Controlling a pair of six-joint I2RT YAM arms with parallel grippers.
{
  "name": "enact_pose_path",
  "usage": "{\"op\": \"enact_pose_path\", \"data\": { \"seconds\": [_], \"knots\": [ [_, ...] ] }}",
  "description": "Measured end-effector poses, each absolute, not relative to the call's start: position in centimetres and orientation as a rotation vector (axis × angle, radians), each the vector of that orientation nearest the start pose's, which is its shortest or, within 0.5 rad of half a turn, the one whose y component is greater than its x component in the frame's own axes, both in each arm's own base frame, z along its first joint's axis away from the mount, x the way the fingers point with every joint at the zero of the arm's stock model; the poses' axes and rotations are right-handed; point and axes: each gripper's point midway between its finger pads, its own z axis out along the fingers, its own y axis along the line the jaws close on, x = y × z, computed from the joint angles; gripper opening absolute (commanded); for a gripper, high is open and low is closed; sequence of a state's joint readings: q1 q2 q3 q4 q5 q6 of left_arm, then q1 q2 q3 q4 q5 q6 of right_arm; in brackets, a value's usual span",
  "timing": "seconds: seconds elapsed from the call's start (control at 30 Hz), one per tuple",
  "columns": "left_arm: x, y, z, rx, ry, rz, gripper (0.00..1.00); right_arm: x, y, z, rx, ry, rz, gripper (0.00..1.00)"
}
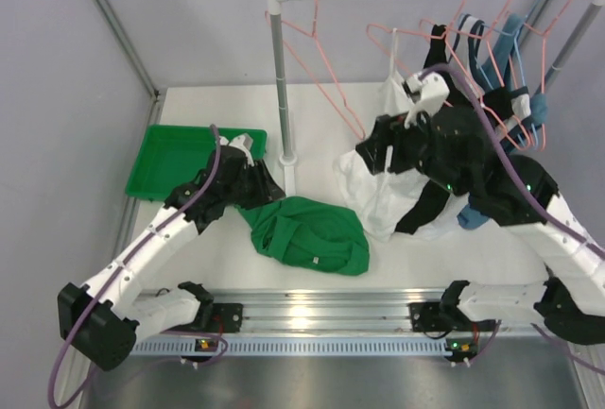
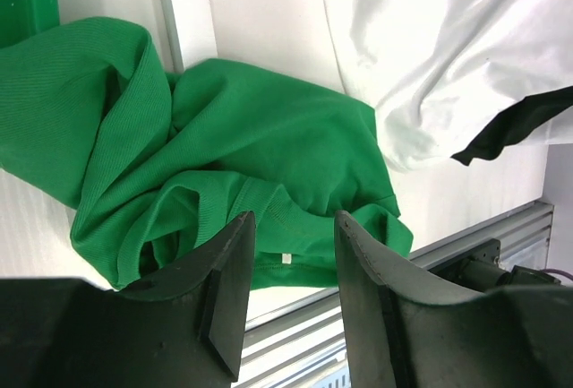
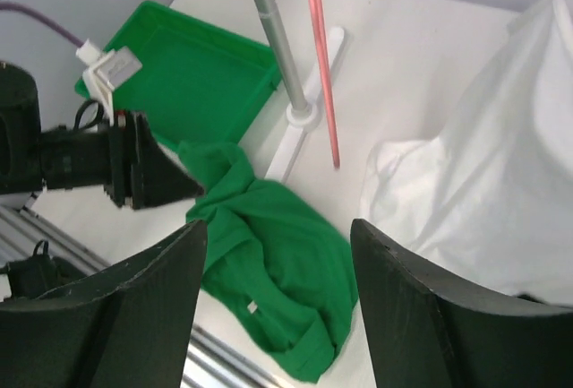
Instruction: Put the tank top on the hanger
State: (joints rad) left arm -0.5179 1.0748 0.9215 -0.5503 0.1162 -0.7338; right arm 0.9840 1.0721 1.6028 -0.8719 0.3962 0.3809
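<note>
The green tank top (image 1: 307, 234) lies crumpled on the white table, just in front of the rack's base. My left gripper (image 1: 267, 187) hovers at its left edge. In the left wrist view this gripper (image 2: 291, 222) stands open with nothing between its fingers, and the tank top (image 2: 224, 146) is spread beyond them. My right gripper (image 1: 367, 149) is raised to the right of the rack post. It (image 3: 277, 227) is open and empty, with the tank top (image 3: 286, 254) far below. A salmon-pink hanger (image 1: 317, 50) hangs at the rail's left end, and its wire (image 3: 320, 65) crosses the right wrist view.
A green tray (image 1: 165, 159) sits at the back left. The rack post (image 1: 281, 78) stands mid-table. A white top (image 1: 373, 192) and a black top (image 1: 425, 206) hang and drape at the right, under more pink and blue hangers (image 1: 515, 41). An aluminium rail (image 1: 312, 315) runs along the near edge.
</note>
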Motion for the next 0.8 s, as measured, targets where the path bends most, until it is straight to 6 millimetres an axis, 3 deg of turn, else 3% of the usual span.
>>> {"op": "enact_pose_path", "data": {
  "seconds": [0.1, 0.2, 0.43, 0.57, 0.8],
  "knots": [
    [25.0, -19.7, 19.3, -0.186, 2.372, -0.768, 0.46, 24.2, 22.2, 42.6, -0.348, 1.87, 0.517, 0.67],
    [25.2, -19.8, 20.4, -0.176, 2.354, -0.774, 0.46, 28.2, 23.7, 43.5, -0.404, 1.852, 0.485, 0.67],
    [25.3, -19.9, 21.6, -0.15, 2.333, -0.775, 0.46, 35.0, 26.6, 42.3, -0.512, 1.859, 0.444, 0.63],
    [25.2, -19.8, 21.5, -0.147, 2.339, -0.769, 0.46, 36.7, 27.7, 40.9, -0.541, 1.88, 0.432, 0.56],
    [25.1, -19.7, 21.4, -0.14, 2.348, -0.761, 0.46, 37.5, 28.1, 39.2, -0.548, 1.905, 0.38, 0.48]
  ]
}}
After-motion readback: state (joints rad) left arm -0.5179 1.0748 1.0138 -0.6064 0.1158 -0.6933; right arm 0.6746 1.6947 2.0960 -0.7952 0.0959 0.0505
